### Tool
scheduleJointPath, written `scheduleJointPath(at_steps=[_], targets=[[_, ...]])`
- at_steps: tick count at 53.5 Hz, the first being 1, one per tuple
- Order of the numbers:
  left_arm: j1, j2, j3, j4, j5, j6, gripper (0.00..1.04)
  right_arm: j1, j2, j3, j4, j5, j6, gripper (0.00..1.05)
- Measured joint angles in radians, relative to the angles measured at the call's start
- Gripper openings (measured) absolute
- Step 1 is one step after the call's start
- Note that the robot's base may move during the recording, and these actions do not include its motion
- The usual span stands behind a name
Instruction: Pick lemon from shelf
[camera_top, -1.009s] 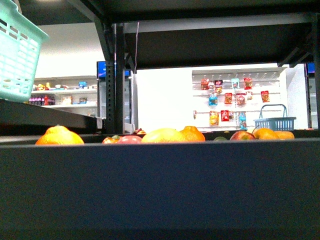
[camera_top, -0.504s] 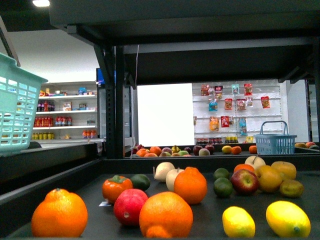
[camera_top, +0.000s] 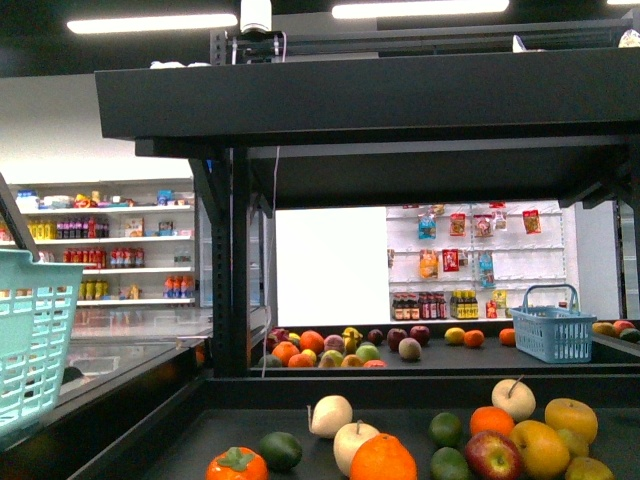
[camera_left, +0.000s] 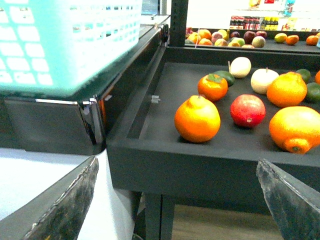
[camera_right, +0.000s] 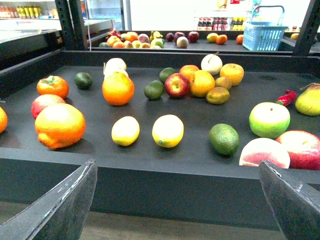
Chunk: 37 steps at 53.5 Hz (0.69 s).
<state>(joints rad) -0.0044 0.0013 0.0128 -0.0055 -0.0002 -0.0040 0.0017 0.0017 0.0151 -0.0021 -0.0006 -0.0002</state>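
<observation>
Two bright-yellow oval lemons lie side by side near the front of the black shelf deck (camera_right: 150, 185) in the right wrist view, one on the left (camera_right: 125, 130) and one on the right (camera_right: 168, 130). My right gripper (camera_right: 177, 210) is open and empty, below and in front of the deck's front edge, short of the lemons. My left gripper (camera_left: 175, 205) is open and empty, in front of the same deck's left front corner (camera_left: 200, 170). No lemon shows in the left wrist view. The front view shows the shelf's thick upper deck (camera_top: 360, 95) but neither the lemons nor the grippers.
Oranges (camera_right: 60, 125), a lime (camera_right: 224, 138), apples (camera_right: 269, 120) and other fruit lie around the lemons. A teal basket (camera_left: 65, 40) hangs over the ledge left of the deck. A blue basket (camera_right: 263, 30) stands on the far deck. White wall shelves of bottles (camera_top: 110, 255) stand behind.
The front view has risen: the deck's front edge and the two lemons have dropped out of its bottom, and the upper deck and ceiling lights have come into sight.
</observation>
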Motion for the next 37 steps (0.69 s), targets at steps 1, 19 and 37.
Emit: scheduleJointPath(at_steps=[1,19,37], targets=[[0.000,0.000,0.000,0.000,0.000,0.000,0.97,0.000,0.000,0.000,0.000,0.000,0.000,0.97],[0.000,0.000,0.000,0.000,0.000,0.000,0.97,0.000,0.000,0.000,0.000,0.000,0.000,0.97],[0.000,0.000,0.000,0.000,0.000,0.000,0.97,0.000,0.000,0.000,0.000,0.000,0.000,0.97]])
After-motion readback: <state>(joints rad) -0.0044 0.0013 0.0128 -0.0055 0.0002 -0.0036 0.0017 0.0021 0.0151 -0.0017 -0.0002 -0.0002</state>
